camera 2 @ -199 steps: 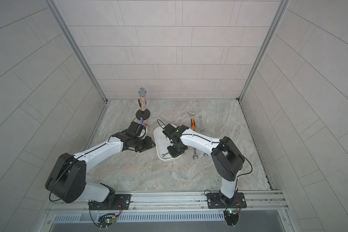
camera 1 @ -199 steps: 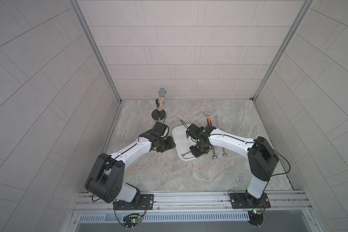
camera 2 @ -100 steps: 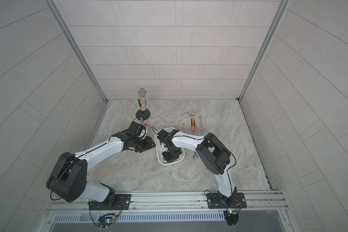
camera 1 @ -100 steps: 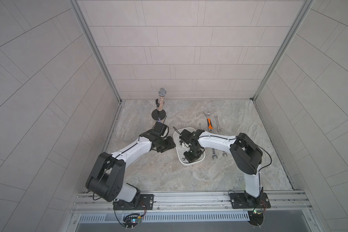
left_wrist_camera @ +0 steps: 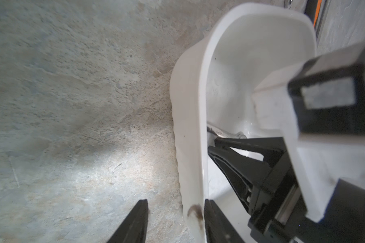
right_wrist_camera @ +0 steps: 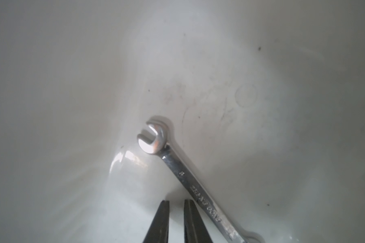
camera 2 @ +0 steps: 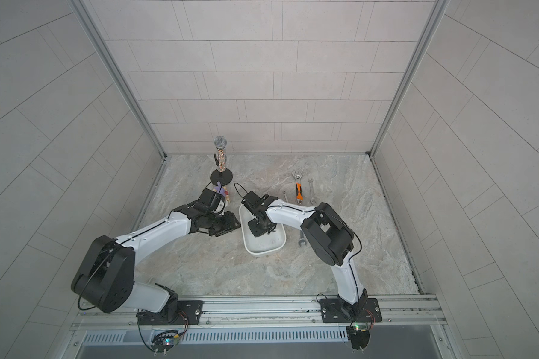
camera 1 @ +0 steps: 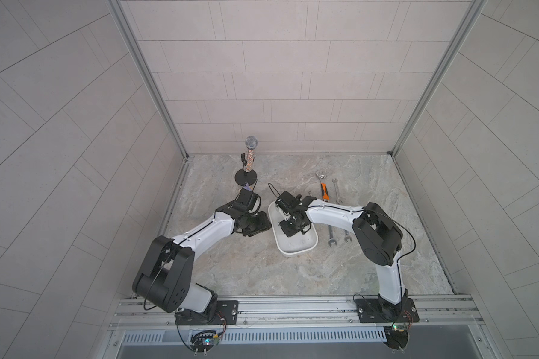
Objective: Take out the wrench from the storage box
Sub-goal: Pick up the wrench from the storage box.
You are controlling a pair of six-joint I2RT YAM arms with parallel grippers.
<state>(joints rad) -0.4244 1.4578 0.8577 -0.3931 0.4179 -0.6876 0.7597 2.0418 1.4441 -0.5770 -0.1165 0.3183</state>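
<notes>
The right claw [right_wrist_camera: 176, 202], narrowly open and gripping nothing, sits inside the storage box [camera 1: 293, 251]. We see the wrench [right_wrist_camera: 182, 175] on the box floor just beside it. The left claw [left_wrist_camera: 175, 202] straddles the box wall, open, above the counter [camera 1: 262, 273].

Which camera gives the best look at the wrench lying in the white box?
The right wrist view: the wrench lies close and sharp on the storage box floor, open end and lettering plain. The left wrist view catches only a sliver of it over the rim. In both top views the right gripper mostly hides it.
</notes>
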